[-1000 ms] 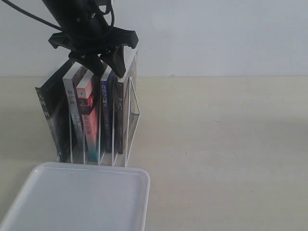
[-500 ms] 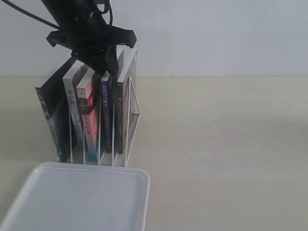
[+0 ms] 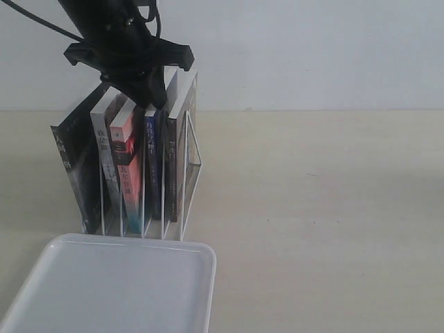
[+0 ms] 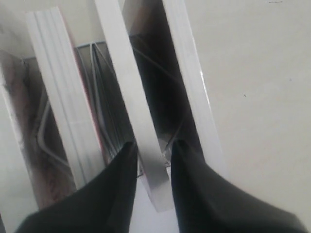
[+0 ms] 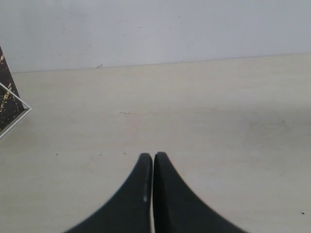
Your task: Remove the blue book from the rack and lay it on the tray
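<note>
The white wire rack (image 3: 194, 157) holds several upright books. The blue book (image 3: 150, 149) with its blue spine stands in the second slot from the right. My left gripper (image 3: 154, 96) comes down from above, and its black fingers are still a little open astride the top of the blue book. In the left wrist view the book's white page edge (image 4: 131, 87) runs between the two fingers of that gripper (image 4: 154, 151), which stand on either side with a gap left. The white tray (image 3: 118, 291) lies in front of the rack. My right gripper (image 5: 153, 158) is shut and holds nothing, above bare table.
Beside the blue book stand a red-spined book (image 3: 127, 170), a grey-white book (image 3: 107, 156), a leaning black book (image 3: 73, 166) and a dark book (image 3: 177, 149) at the right end. A book cover's corner (image 5: 6, 104) shows in the right wrist view. Beige table lies right of the rack.
The left gripper's fingers have drawn nearer each other over the top of the blue book but have not closed on it. The books and the tray have not moved.
</note>
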{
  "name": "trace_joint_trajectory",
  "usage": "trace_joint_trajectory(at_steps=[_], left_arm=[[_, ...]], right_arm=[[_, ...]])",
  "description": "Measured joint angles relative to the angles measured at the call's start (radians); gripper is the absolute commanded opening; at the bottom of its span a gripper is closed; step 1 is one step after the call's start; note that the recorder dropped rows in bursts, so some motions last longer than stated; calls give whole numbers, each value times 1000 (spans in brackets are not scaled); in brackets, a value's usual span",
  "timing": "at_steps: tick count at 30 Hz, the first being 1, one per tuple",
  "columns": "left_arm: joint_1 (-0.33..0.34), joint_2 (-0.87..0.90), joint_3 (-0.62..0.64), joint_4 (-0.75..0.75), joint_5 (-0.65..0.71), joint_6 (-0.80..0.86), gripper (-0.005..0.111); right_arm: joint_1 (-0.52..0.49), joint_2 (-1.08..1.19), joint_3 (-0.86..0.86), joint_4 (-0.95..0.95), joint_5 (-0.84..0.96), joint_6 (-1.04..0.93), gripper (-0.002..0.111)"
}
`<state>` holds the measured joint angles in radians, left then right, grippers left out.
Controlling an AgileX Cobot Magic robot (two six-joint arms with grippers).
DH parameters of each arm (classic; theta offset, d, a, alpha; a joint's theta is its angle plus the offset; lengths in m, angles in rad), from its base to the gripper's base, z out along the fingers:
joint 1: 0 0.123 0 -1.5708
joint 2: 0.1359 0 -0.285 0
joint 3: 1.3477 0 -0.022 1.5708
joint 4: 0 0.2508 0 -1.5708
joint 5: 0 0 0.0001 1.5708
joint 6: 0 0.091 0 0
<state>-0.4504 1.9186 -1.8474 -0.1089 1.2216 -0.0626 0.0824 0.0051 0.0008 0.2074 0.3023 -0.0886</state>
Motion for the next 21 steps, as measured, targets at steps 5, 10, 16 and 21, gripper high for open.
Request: trace_joint_trajectory(at_steps=[5,10,16,21], left_arm=[[0,0,0,2,0,0,33],[0,0,0,4,0,0,33],[0,0,0,4,0,0,33],[0,22,0,4,0,0,33]], right_arm=[[0,0,0,0,0,0,0],[0,0,0,0,0,0,0],[0,0,0,0,0,0,0],[0,0,0,0,0,0,0]])
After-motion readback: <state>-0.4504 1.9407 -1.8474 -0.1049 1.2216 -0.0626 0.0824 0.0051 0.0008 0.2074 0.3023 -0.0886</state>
